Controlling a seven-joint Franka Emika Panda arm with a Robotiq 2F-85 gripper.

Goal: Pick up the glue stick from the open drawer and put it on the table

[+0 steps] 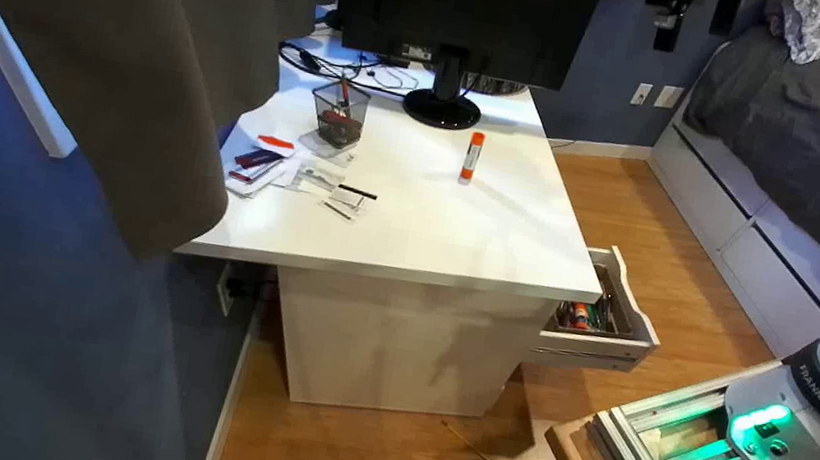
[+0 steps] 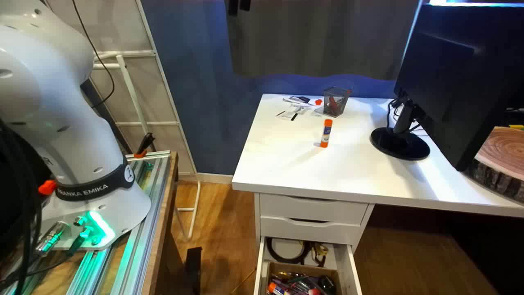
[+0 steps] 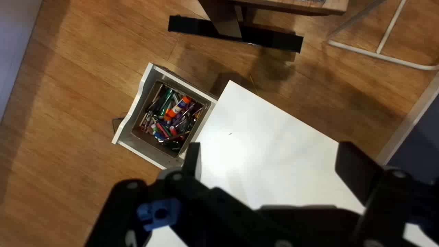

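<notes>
The claw (image 3: pixel 269 160) gapes wide, empty. Well below, the desk (image 1: pixel 442 239) bears an upright glue stick (image 1: pixel 472 158), the drawer (image 1: pixel 589 352) another stick (image 3: pixel 179 106).

Beneath the claw (image 3: pixel 269 154), the air between its parted fingers (image 3: pixel 355 171) runs free down to a bare stretch of the counter (image 3: pixel 253 154). Lower, off to one finger's side, the open drawer (image 3: pixel 135 103) can be entered from above, between its walls and the counter's edge. Well apart from the claw, the monitor (image 1: pixel 464 6), mesh cup (image 1: pixel 339 118) and upright glue stick (image 1: pixel 472 159) obstruct any low pass across the counter.
</notes>
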